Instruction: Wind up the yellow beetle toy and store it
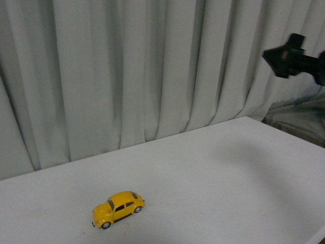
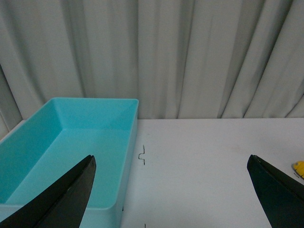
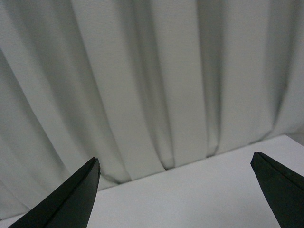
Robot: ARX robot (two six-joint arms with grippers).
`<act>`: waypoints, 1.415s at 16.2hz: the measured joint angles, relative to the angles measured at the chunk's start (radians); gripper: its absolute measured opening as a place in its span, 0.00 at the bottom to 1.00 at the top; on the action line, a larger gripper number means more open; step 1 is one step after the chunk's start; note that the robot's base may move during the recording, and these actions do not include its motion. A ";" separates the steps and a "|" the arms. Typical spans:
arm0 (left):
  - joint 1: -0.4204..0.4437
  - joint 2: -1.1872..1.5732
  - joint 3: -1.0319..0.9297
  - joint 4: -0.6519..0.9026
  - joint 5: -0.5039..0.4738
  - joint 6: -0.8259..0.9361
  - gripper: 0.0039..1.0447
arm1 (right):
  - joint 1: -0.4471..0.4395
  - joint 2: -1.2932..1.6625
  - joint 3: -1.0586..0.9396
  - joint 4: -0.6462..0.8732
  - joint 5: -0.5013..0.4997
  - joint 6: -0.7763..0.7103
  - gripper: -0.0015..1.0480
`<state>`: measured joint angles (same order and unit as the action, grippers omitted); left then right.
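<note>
Beetle [image 1: 118, 208] on worktop [image 1: 228, 168], near left; long axis near-left to far-right. Left fingers [image 2: 71, 190] wide open, empty, probably nearer. Right fingers [image 3: 76, 194] wide open, empty, raised far right.

Pleated pale grey curtain [image 1: 127, 66] spans the back. White tabletop [image 1: 218, 168] in front, dim even light. Crumpled grey sheeting [image 1: 299, 119] past its right edge.

Dim, even, cool light, soft shadows, no glare, slight blur throughout
</note>
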<state>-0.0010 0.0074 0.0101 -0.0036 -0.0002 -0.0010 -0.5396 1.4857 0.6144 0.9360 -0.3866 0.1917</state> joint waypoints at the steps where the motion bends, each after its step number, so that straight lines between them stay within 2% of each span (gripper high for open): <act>1: 0.000 0.000 0.000 0.000 0.000 0.000 0.94 | 0.055 0.055 0.081 -0.039 -0.023 -0.015 0.94; 2: 0.000 0.000 0.000 0.000 0.000 0.000 0.94 | 0.100 0.105 0.140 -0.047 -0.048 -0.037 0.94; 5: 0.000 0.000 0.000 0.000 0.000 0.000 0.94 | 0.261 0.315 0.382 -0.175 -0.223 -0.206 0.94; 6: 0.000 0.000 0.000 0.000 0.000 0.000 0.94 | 0.280 0.360 0.432 -0.211 -0.271 -0.254 0.94; 8: 0.000 0.000 0.000 0.000 0.000 0.001 0.94 | 0.291 0.481 0.583 -0.381 -0.405 -0.442 0.94; 9: 0.000 0.000 0.000 0.000 0.000 0.001 0.94 | 0.293 0.519 0.642 -0.491 -0.482 -0.527 0.94; 10: 0.000 0.000 0.000 0.000 0.000 0.001 0.94 | 0.299 0.559 0.712 -0.686 -0.565 -0.676 0.94; 11: 0.000 0.000 0.000 0.000 0.000 0.001 0.94 | 0.319 0.608 0.790 -0.894 -0.599 -0.870 0.94; 13: 0.000 0.000 0.000 0.000 0.000 0.001 0.94 | 0.365 0.698 0.896 -1.234 -0.586 -1.191 0.94; 14: 0.000 0.000 0.000 0.000 0.000 0.001 0.94 | 0.385 0.746 0.929 -1.356 -0.558 -1.334 0.94; 17: 0.000 0.000 0.000 0.000 0.000 0.001 0.94 | 0.423 0.872 1.067 -1.583 -0.500 -1.662 0.94; 21: 0.000 0.000 0.000 0.000 0.000 0.001 0.94 | 0.488 1.004 1.207 -1.770 -0.435 -1.857 0.94; 23: 0.000 0.000 0.000 0.000 0.000 0.001 0.94 | 0.517 1.035 1.253 -1.781 -0.411 -1.888 0.94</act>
<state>-0.0010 0.0074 0.0101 -0.0040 -0.0002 0.0002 -0.0223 2.5210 1.8671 -0.8448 -0.7975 -1.6958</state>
